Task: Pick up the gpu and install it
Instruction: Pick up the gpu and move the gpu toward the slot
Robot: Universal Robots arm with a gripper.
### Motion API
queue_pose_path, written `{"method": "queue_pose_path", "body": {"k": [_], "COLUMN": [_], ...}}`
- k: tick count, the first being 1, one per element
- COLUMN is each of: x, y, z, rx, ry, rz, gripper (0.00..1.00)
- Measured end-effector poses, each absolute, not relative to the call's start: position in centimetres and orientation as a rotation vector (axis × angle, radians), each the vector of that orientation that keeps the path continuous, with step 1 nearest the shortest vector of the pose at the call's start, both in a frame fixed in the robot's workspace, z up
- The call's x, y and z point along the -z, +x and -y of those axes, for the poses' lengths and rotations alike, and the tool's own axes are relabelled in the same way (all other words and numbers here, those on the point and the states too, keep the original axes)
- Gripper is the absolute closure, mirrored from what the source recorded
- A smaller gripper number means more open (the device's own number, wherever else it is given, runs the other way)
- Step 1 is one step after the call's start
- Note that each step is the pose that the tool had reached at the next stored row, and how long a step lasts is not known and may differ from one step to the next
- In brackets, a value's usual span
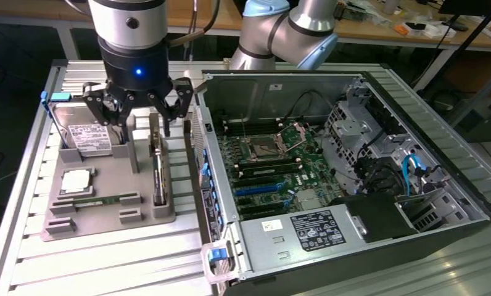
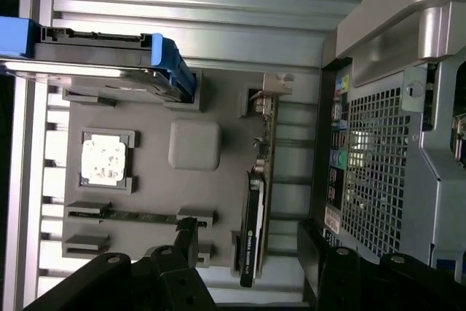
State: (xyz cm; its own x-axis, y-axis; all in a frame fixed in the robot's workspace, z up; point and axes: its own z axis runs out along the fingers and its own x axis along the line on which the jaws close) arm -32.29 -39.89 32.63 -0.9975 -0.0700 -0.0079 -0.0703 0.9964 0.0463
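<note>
Jaws hang spread wide over the grey tray point(image 1: 105, 219), gripping nothing, at the end of the arm point(image 1: 130, 37), which comes down from above in the exterior view. The gpu point(image 1: 157, 166) stands on its edge in a slot along the tray's side nearest the computer case point(image 1: 295, 83), just under the jaws and not yet lifted. From the exterior view it is hard to tell how the fingers sit against the card. The wrist view shows the gpu point(image 2: 253, 216) lined up with the open gap, one dark finger on either side and both clear of it. That view also shows the card's black cooler face, its green board edge and the silver bracket at the end toward the hard drive point(image 2: 102, 71). The hard drive point(image 1: 85, 132) leans in its blue-railed holder, with the processor chip point(image 1: 75, 180) lying flat and the RAM stick point(image 1: 93, 200) standing on its long edge farther along the tray. The wrist view shows these too, the processor chip point(image 2: 103, 159) and the RAM stick point(image 2: 124, 215) in their pockets. Only the outer rear grille of the case point(image 2: 386, 143) shows there, whereas the exterior view looks into the open case at the motherboard point(image 1: 270, 166). Tray and case rest side by side on the ribbed metal counter point(image 1: 105, 268).
</note>
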Motion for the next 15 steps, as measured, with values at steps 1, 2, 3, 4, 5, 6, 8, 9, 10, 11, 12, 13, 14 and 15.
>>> {"method": "queue_pose_path", "body": {"k": [1, 2, 3, 4, 5, 6, 8, 9, 10, 11, 12, 13, 14, 15], "x": [-32.5, -32.3, -32.1, -31.9, -31.7, -31.5, -31.0, -30.9, -30.7, -30.5, -30.3, -30.1, -29.9, -29.7], "y": [-32.3, -32.3, -32.3, -32.3, -32.3, -32.3, -32.3, -32.3, -32.3, -32.3, -32.3, -32.3, -32.3, -32.3], "z": [39.9, 39.9, 39.9, 39.9, 39.9, 39.9, 39.9, 39.9, 39.9, 39.9, 39.9, 39.9, 39.9, 39.9], "rx": [-0.073, -0.073, -0.073, -0.073, -0.073, -0.073, -0.073, -0.073, -0.073, -0.073, -0.073, -0.073, -0.073, -0.073], "ry": [-0.11, -0.11, -0.11, -0.11, -0.11, -0.11, -0.11, -0.11, -0.11, -0.11, -0.11, -0.11, -0.11, -0.11], "rz": [-3.133, -3.133, -3.133, -3.133, -3.133, -3.133, -3.133, -3.133, -3.133, -3.133, -3.133, -3.133, -3.133, -3.133], "gripper": [0.34, 0.34, 0.34, 0.34, 0.34, 0.34, 0.34, 0.34, 0.34, 0.34, 0.34, 0.34, 0.34, 0.34]}}
